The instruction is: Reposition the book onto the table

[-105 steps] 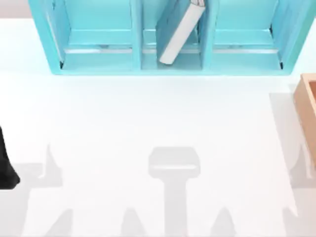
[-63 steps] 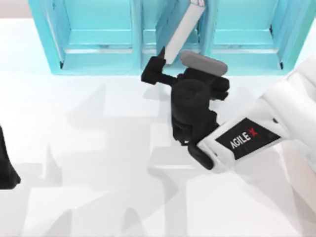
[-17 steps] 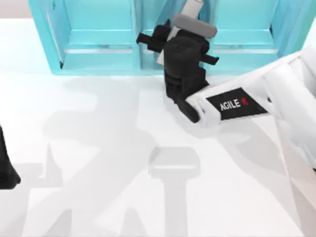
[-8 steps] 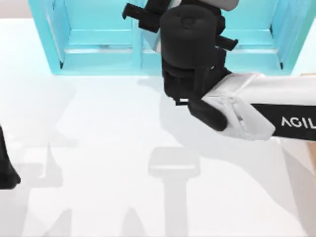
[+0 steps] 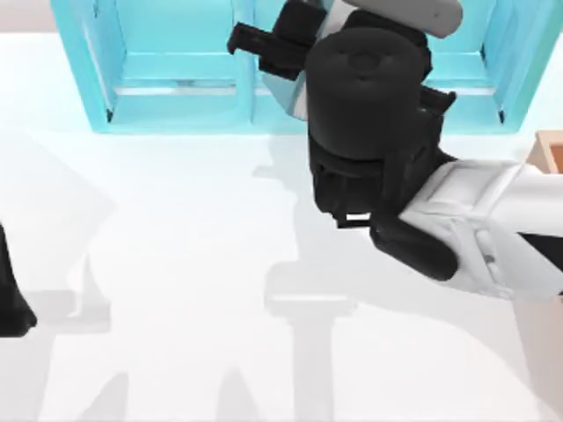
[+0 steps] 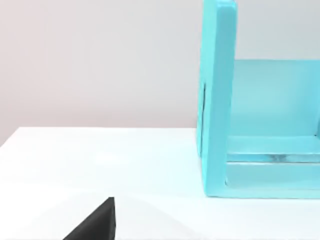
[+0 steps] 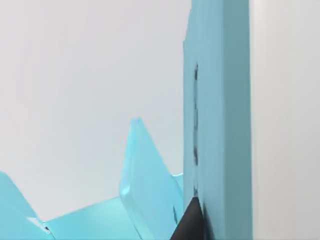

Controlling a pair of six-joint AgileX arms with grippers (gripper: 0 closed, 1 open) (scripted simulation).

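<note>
The teal-blue book (image 7: pixel 216 125) stands close in the right wrist view, its white page edges beside the cover. In the top view only a pale sliver of the book (image 5: pixel 292 95) shows, at the front of the shelf's middle compartment. My right gripper (image 5: pixel 295 53) is shut on the book, one black fingertip (image 7: pixel 189 225) pressed on the cover, and its bulky black wrist hides most of the book from above. The white table (image 5: pixel 176 264) spreads out below. My left gripper (image 5: pixel 9 294) is parked at the table's left edge.
The cyan compartmented shelf (image 5: pixel 176 114) runs along the table's far edge and shows as shelf (image 6: pixel 217 100) in the left wrist view too. A tan wooden box (image 5: pixel 550 149) sits at the right edge. Open table lies in front of the shelf.
My right arm has risen toward the camera and drawn slightly back and right from the shelf, keeping hold of the book. The left arm has not moved.
</note>
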